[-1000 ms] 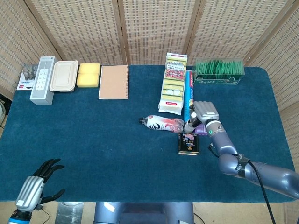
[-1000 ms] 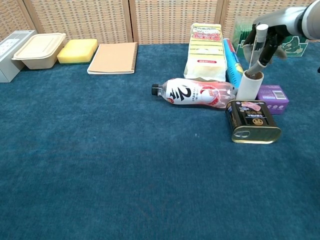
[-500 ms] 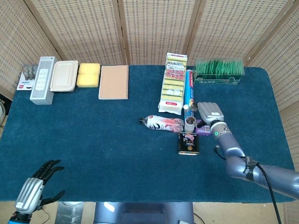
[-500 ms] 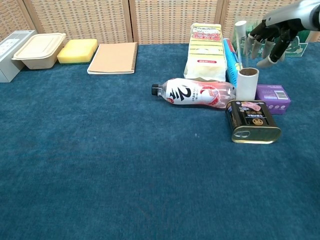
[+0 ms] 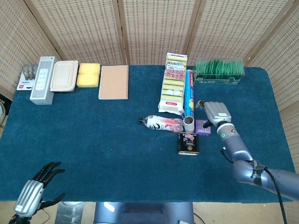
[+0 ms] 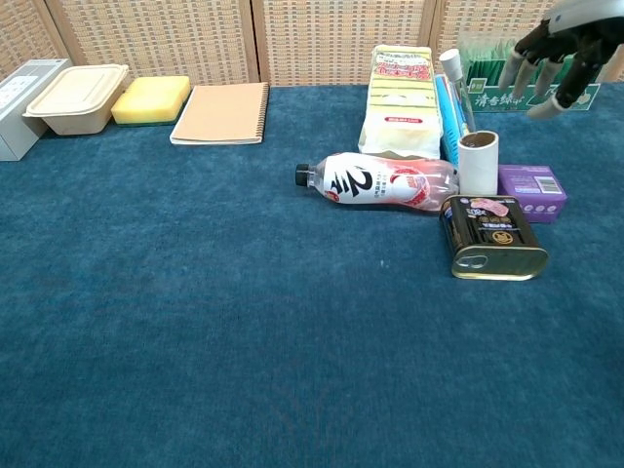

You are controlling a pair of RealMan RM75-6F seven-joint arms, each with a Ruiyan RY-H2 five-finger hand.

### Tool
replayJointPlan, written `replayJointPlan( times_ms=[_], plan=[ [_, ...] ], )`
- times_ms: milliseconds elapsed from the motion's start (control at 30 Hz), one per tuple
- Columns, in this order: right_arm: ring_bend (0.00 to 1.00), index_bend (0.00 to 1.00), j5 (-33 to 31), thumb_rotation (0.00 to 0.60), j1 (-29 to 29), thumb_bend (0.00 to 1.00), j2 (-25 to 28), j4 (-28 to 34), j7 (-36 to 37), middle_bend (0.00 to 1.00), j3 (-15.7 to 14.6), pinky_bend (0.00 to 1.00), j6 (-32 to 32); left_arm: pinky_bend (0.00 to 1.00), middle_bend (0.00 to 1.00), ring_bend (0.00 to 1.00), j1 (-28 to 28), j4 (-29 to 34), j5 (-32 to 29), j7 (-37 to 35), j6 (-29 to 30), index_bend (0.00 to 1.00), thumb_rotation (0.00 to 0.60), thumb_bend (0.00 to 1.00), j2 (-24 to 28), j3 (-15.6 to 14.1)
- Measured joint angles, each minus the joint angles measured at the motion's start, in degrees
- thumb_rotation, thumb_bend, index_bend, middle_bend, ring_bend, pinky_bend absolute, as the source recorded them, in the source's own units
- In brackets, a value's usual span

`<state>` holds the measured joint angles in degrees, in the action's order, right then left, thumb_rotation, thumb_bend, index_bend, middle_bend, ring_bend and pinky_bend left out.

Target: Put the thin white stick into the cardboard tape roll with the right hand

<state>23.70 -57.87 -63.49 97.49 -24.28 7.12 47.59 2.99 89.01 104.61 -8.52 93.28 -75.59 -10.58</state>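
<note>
Since the earlier frames: right hand has let go of the stick and drawn back toward the right edge of the bench, fingers apart, holding nothing.

Roll: cardboard, upright, mid-right of bench. Contents: stick, lower end inside, leaning up and left over the rim.

Adjoining items: bottle lying to the roll's left; tin in front; purple box just beside on the right; blue tube and yellow pack behind.

Back right corner: clear box holding green packets.

Head view only: left hand at the front left edge, fingers spread, empty; lidded tray, boxed power strip, sponge.

Notebook: back edge, both views.
</note>
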Motion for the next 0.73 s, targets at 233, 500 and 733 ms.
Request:
replayJointPlan(
  times_ms=[233,500,733],
  plan=[
    [0.25,0.25,6.66,0.6,4.08,0.38,3.55,5.91,0.62,0.25,-0.74,0.34,7.93,0.27,0.15,0.1,0.68,-0.96,1.61,0.03,1.7,0.24,0.6,0.18,-0.38,-0.7],
    [0.24,0.26,26.78,0.6,14.83,0.37,5.61,10.7,6.13,0.25,-3.69,0.32,22.04,0.27,0.15,0.1,1.16,-2.32,3.37,0.13,2.81,0.24,0.6,0.18,-0.8,-1.53],
    [0.23,0.26,49.13,0.6,28.34,0.37,6.43,11.49,13.28,0.25,-9.42,0.31,37.12,0.27,0.15,0.1,0.88,-2.17,6.23,2.5,3.07,0.24,0.6,0.18,-0.98,-2.19]
  ],
)
